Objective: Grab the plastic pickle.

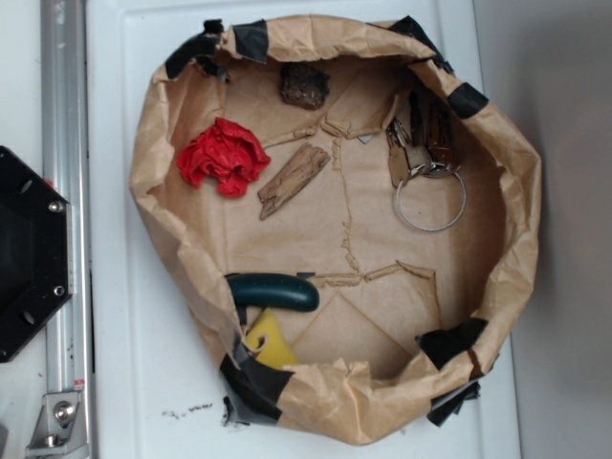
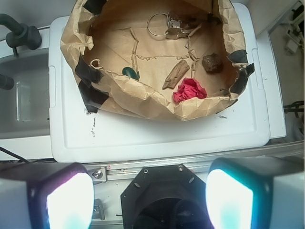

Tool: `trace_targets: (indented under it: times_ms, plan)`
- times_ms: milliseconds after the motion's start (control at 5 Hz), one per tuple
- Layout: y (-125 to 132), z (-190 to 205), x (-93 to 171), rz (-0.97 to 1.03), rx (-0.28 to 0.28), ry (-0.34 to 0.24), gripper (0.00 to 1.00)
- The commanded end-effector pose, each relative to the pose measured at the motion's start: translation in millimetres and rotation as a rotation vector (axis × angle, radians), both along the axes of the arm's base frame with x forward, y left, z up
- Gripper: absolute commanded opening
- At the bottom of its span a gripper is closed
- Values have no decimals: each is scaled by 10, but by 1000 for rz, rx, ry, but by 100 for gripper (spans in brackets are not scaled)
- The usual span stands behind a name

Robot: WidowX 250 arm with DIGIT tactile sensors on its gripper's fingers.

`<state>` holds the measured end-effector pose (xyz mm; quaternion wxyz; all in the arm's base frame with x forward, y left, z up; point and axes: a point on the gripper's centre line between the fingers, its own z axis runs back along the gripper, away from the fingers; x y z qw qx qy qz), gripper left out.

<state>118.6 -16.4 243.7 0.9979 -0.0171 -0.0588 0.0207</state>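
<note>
**Kid:** Where is the plastic pickle [image 1: 275, 292]?

**Helper:** It lies in the paper bag nest [image 1: 521, 182], low on the left of the top view. It touches the bag's wall, and the yellow wedge [image 1: 271, 342] sits just below it. In the wrist view only a small green bit peeks over the paper.

**Kid:** Has the robot got it?

**Helper:** No. The gripper [image 2: 150, 200] is far back, at the bottom of the wrist view, well apart from the bag. Its two fingers [image 2: 69, 200] stand wide apart with nothing between them.

**Kid:** So what is left?

**Helper:** I think nearly all of it: reach over, go down past the red wad [image 1: 223, 156], and squeeze the pickle.
</note>
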Motion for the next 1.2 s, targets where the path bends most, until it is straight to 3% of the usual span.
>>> trace_targets:
  times_ms: [0,200,400,600,800,1000]
  plan:
    - [0,0,0,0,0,0,100]
    - [172,-277,500,79,48,93,100]
    - [335,-639,970,161,-113,156,100]
    - [431,-1024,1250,255,-202,185,100]
    - [357,-1492,1249,246,-221,271,100]
    - [107,-1790,1144,157,-212,345,100]
